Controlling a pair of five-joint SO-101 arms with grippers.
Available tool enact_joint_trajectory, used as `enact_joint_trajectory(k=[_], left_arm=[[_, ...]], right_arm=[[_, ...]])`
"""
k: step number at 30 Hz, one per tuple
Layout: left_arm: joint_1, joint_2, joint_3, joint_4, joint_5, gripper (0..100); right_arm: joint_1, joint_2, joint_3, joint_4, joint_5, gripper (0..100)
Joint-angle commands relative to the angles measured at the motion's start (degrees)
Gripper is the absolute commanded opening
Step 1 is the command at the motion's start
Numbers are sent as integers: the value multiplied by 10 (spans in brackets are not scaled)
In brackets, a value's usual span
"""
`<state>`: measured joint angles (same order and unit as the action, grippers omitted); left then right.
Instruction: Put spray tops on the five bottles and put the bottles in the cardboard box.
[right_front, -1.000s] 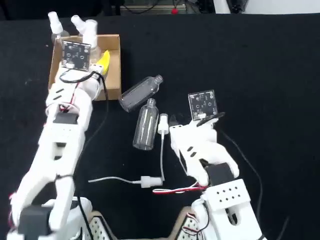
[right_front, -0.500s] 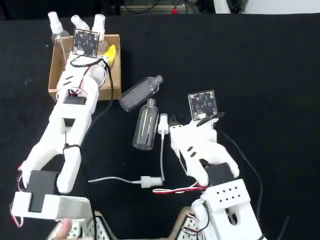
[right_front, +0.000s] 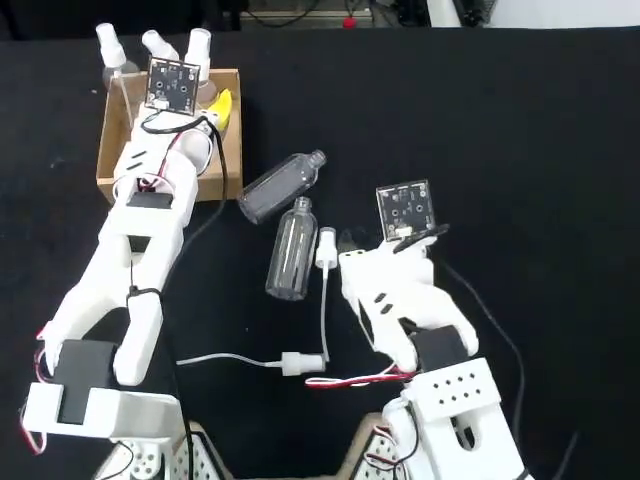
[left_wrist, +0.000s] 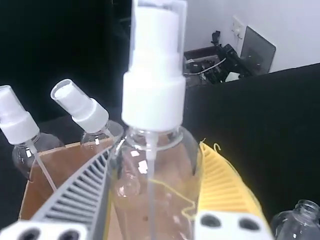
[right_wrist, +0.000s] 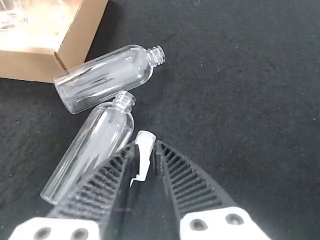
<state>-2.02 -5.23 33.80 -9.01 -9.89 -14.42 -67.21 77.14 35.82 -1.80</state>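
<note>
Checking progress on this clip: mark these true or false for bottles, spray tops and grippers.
1. Two uncapped bottles lie on the table beside the cardboard box. True.
2. The left gripper holds a bottle lacking a spray top. False: its bottle wears one.
3. The right gripper is shut on a spray top. False: it is empty.
4. All five bottles are in the box. False: two lie outside.
5. A loose spray top lies on the table. True.

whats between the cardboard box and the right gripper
Two uncapped clear plastic bottles lie on their sides there, one nearer the brown cardboard box, the other beside the right gripper, which is shut and empty. The high view shows it.
</note>
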Motion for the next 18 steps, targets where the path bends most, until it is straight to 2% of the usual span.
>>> enact_joint_trajectory(k=[1,12,16,18], left_arm=[[-11,-6,-11,-34,5,98],[-51,-7,113,-252,6,98],[-75,-6,108,-280,9,97],[-92,-5,94,-279,34,98]], right_arm=[[7,-7,-2,-13,0,55],[7,-6,-2,-13,0,56],[7,-6,-2,-13,0,56],[7,-6,-2,-13,0,56]])
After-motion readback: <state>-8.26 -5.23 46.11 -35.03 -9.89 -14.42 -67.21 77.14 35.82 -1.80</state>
